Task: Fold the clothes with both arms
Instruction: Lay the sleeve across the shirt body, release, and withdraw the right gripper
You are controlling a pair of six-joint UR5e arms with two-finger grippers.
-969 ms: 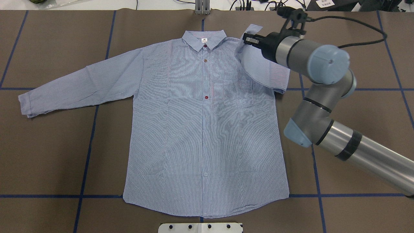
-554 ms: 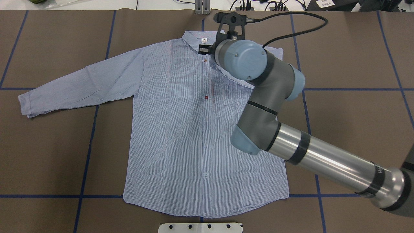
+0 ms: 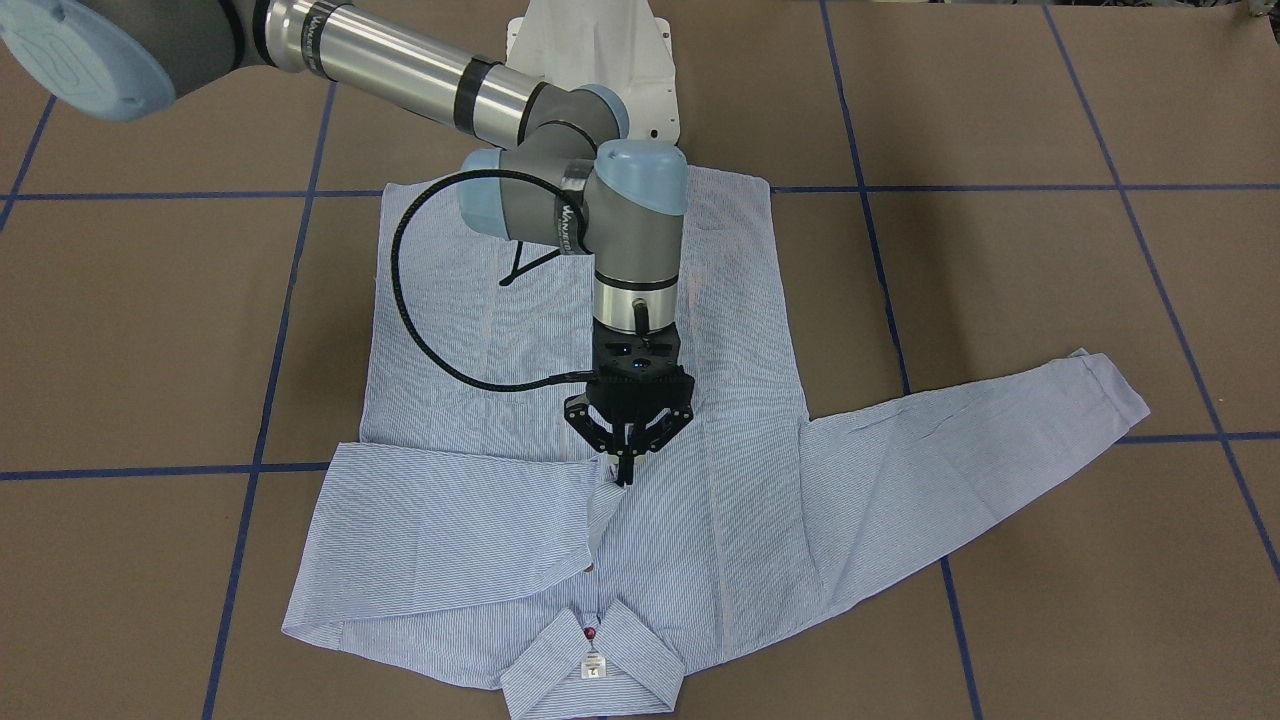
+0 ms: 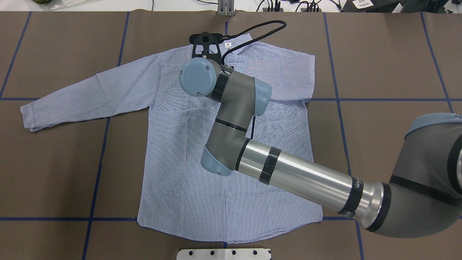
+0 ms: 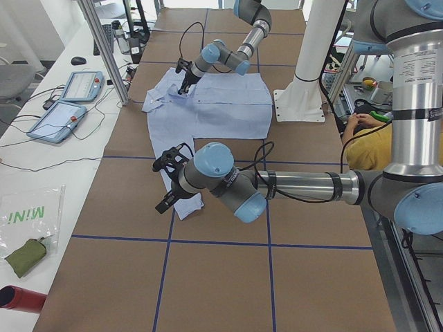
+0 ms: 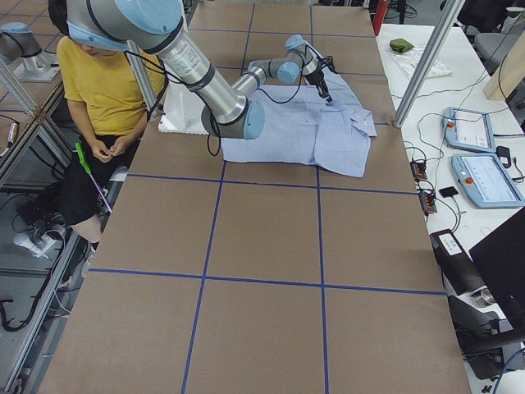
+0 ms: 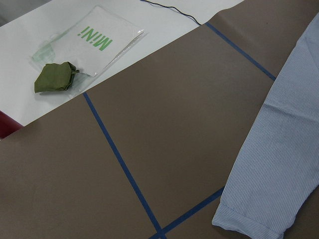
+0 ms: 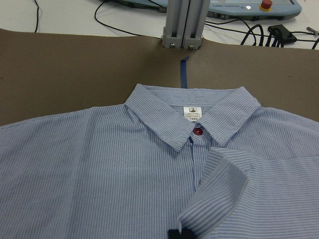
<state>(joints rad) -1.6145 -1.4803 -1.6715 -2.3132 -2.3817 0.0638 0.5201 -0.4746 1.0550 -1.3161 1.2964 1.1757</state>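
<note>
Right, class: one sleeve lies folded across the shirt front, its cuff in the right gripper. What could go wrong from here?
The right gripper is shut on the cuff; lifting before it opens could drag the folded sleeve back off the shirt.
The cuff is curled up near the collar, so it may land bunched, not flat.
The other sleeve lies spread on the table; pulling it carelessly could skew the shirt.

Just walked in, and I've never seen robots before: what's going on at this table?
Two arms are folding a shirt laid flat, front up. The right gripper pinches the cuff of one sleeve, folded across the chest near the collar. The left gripper hovers by the end of the other sleeve, which lies stretched out; it is wide open.
</note>
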